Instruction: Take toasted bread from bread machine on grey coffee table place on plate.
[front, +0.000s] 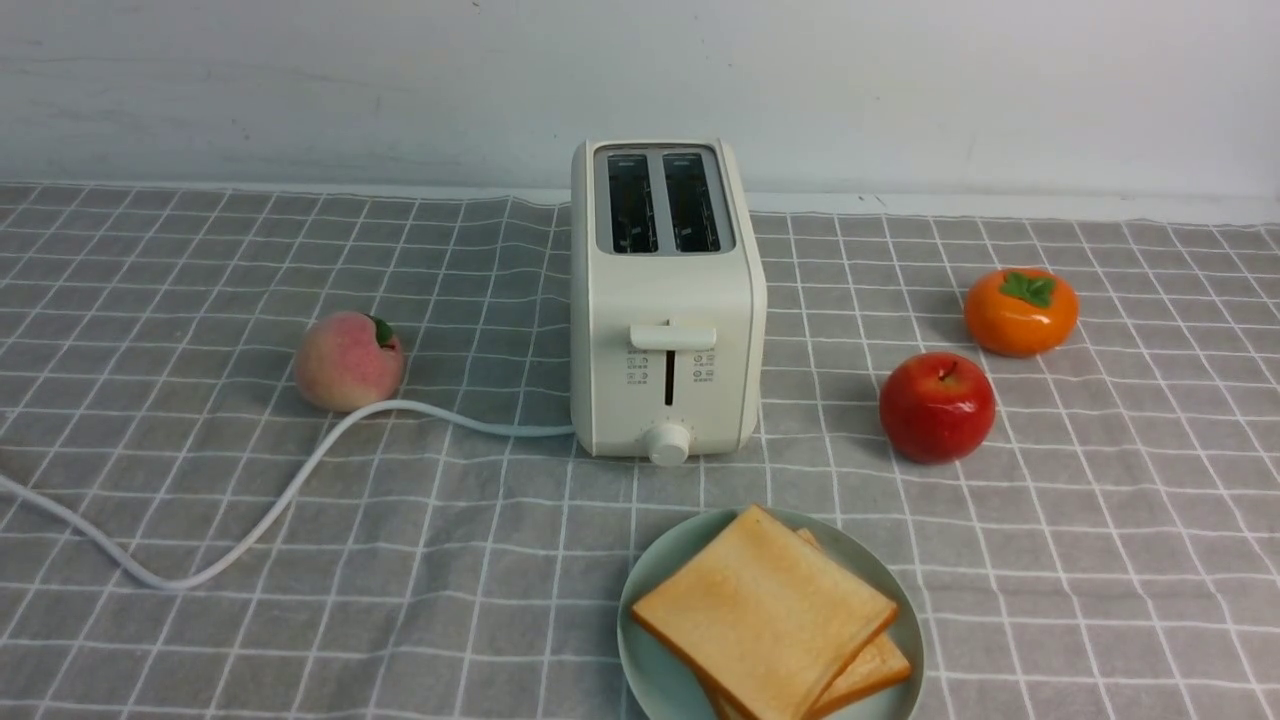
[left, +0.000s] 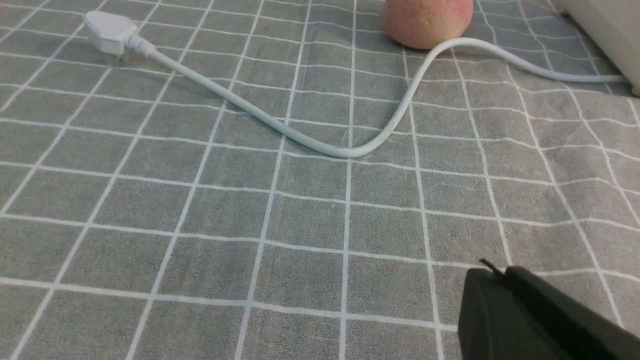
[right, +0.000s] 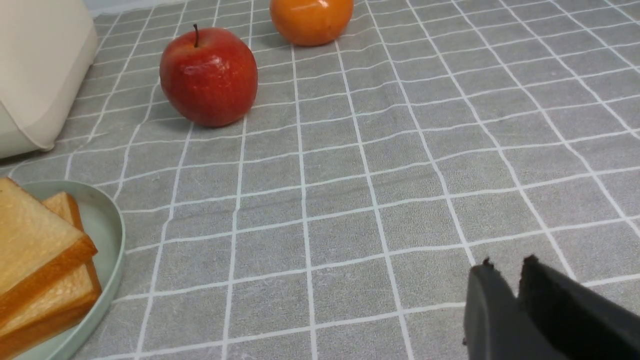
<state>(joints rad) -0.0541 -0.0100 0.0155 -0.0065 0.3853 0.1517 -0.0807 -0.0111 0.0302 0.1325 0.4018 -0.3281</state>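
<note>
Two slices of toasted bread (front: 765, 610) lie stacked on the pale green plate (front: 652, 672) at the front of the grey coffee table (front: 200, 520). Behind the plate stands the cream bread machine (front: 665, 300), both slots empty. Neither arm shows in the front view. The left gripper (left: 500, 272) is shut and holds nothing, hovering over bare cloth near the white cord (left: 350, 150). The right gripper (right: 507, 267) has a narrow gap between its tips with nothing in it, to the right of the plate (right: 107, 235) and bread (right: 35, 250).
A peach (front: 348, 360) sits left of the toaster, with the cord (front: 300, 470) curving past it to a plug (left: 107, 32). A red apple (front: 937, 407) and an orange persimmon (front: 1020, 312) sit to the right. A white wall runs behind the table.
</note>
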